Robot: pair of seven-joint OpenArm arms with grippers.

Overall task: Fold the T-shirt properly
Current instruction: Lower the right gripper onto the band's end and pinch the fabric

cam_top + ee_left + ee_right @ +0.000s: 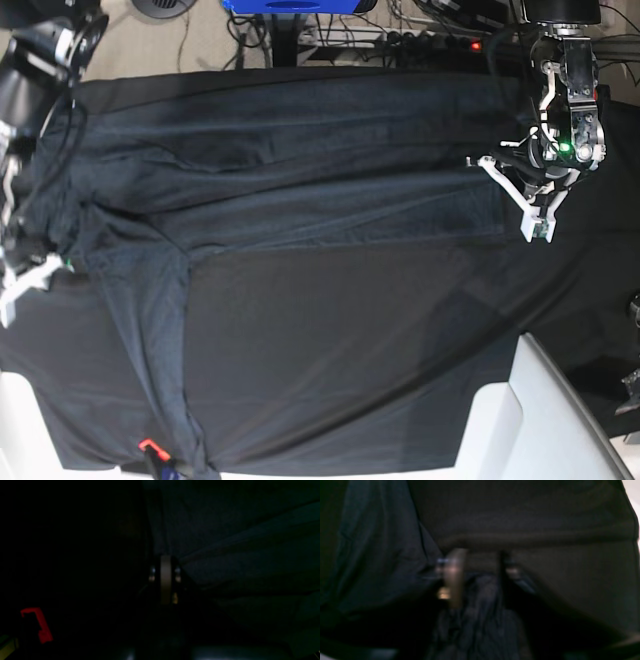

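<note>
One T-shirt (300, 190) lengthwise across table, left tool (165, 580) together, right tool (477, 577) apart.

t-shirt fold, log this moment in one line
T-shirt: spread, partly folded | left tool: shut, at shirt edge | right tool: open over cloth

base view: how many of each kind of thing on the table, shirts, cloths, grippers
T-shirt: 1
black table cloth: 1
grippers: 2, the left gripper and the right gripper
small red thing at the near edge, too small to tell what it is: 1
Total: 5
</note>
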